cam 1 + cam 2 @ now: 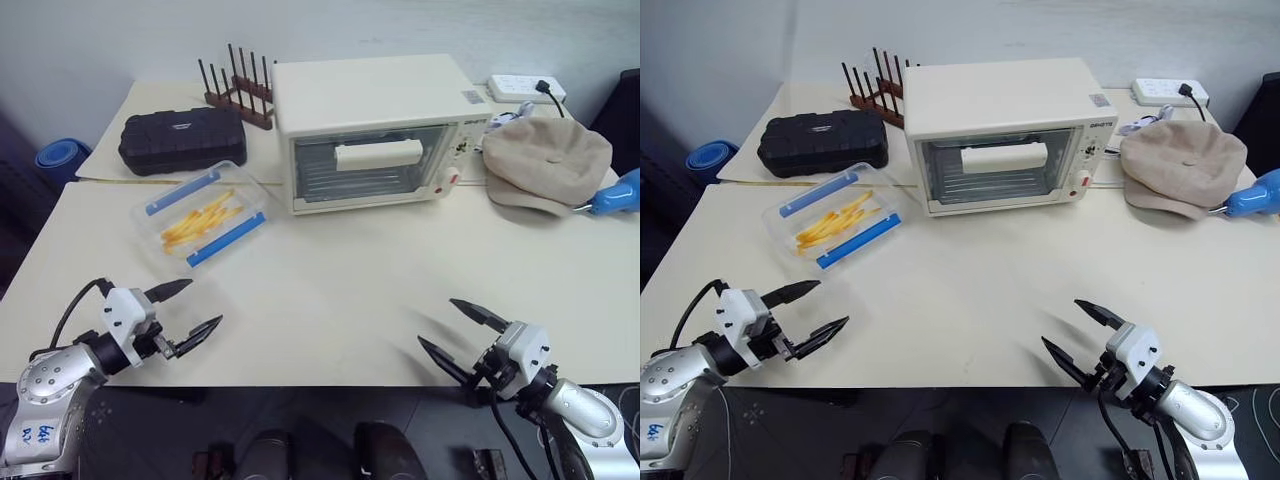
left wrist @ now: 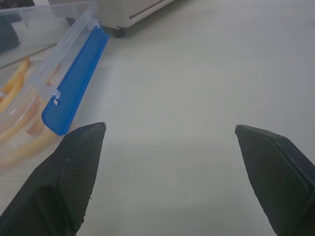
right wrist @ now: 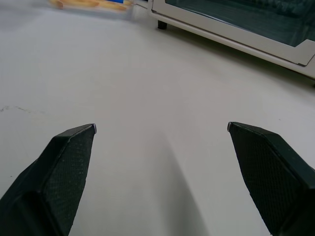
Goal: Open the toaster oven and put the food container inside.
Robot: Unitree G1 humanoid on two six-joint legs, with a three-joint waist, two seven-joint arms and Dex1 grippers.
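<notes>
While our left gripper (image 1: 185, 312) and right gripper (image 1: 452, 330) hung wide and empty, the food container (image 1: 203, 216) lay just left of the shut toaster oven (image 1: 372, 130); dropping its door risked striking it.

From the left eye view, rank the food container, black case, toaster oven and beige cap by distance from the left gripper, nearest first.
Measured from the left gripper:
1. Food container, just ahead of it.
2. Black case, behind the container, far left.
3. Toaster oven, centre back, door shut.
4. Beige cap, far right.
</notes>
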